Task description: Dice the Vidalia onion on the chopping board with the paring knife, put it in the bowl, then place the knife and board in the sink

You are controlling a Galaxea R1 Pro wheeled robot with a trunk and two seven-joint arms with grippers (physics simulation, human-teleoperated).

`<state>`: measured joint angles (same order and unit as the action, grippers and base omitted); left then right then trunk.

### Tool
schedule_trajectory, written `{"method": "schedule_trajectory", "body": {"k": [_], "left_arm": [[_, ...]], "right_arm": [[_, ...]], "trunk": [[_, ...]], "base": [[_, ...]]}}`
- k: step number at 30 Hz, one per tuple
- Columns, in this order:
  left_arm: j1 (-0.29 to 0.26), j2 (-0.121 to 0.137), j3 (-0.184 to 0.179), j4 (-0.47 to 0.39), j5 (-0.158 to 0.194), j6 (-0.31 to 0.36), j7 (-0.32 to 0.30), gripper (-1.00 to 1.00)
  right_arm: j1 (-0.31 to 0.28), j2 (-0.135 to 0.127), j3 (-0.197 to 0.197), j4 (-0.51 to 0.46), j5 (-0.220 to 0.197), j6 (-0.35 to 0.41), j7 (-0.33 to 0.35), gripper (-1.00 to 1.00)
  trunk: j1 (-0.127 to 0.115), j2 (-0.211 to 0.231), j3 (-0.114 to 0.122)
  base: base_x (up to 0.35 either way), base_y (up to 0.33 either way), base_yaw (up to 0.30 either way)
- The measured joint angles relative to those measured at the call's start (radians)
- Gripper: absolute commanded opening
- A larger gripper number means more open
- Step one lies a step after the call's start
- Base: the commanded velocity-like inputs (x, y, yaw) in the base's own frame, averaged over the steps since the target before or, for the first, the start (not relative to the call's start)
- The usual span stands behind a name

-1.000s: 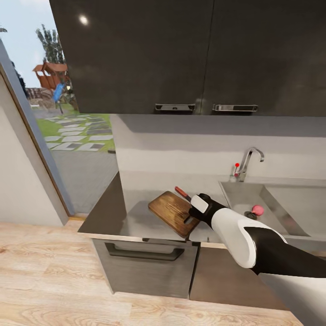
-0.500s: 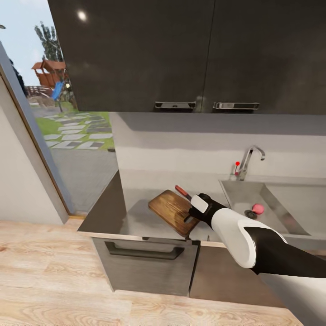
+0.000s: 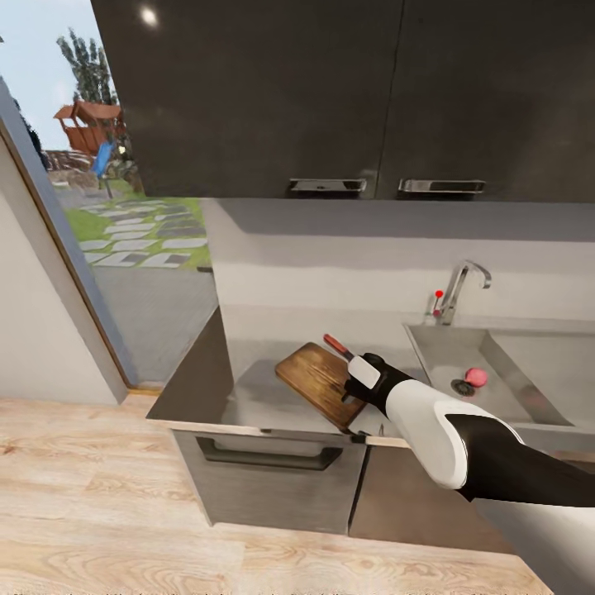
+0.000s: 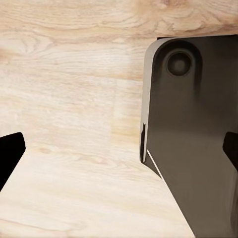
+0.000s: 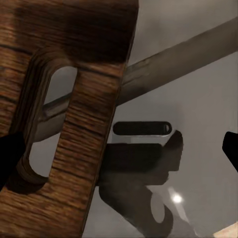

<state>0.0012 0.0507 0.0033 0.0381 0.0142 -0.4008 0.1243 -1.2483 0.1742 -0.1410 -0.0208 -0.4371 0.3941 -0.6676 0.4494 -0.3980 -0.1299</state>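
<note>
Right gripper (image 3: pixel 357 395) at the near-right end of the chopping board (image 3: pixel 318 382), by the slot hole; fingertips spread at both edges of the right wrist view, one dark tip (image 5: pixel 10 158) overlapping the slotted end, nothing pinched that can be made out. Board (image 5: pixel 64 99) close up there: brown grain, rounded corner, elongated slot, tilted against the grey countertop (image 5: pixel 188 89). In the head view board lies diagonally on the countertop (image 3: pixel 240 388), near the front edge, left of the sink (image 3: pixel 496 372). Paring knife (image 3: pixel 337 347) at the board's far-right edge, red-brown handle pointing back toward the wall, just beyond the gripper. Vidalia onion (image 3: pixel 475 378), small pink-red bulb, down in the basin beside the round drain, well apart from the gripper. Chrome tap (image 3: pixel 459 289) with red knob behind the basin. Left gripper (image 4: pixel 119 148) fingertips wide apart at the frame edges, nothing between them, over light wood floor (image 4: pixel 69 99) and a dark rounded panel (image 4: pixel 198 139).
</note>
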Motion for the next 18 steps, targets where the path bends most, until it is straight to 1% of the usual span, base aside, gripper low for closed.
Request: {"method": "schedule_trajectory", "body": {"k": [18], "left_arm": [[0.000, 0.000, 0.000, 0.000, 0.000, 0.000, 0.000, 1.00]], "right_arm": [[0.000, 0.000, 0.000, 0.000, 0.000, 0.000, 0.000, 1.00]], "trunk": [[0.000, 0.000, -0.023]], "base": [[0.000, 0.002, 0.000]]}}
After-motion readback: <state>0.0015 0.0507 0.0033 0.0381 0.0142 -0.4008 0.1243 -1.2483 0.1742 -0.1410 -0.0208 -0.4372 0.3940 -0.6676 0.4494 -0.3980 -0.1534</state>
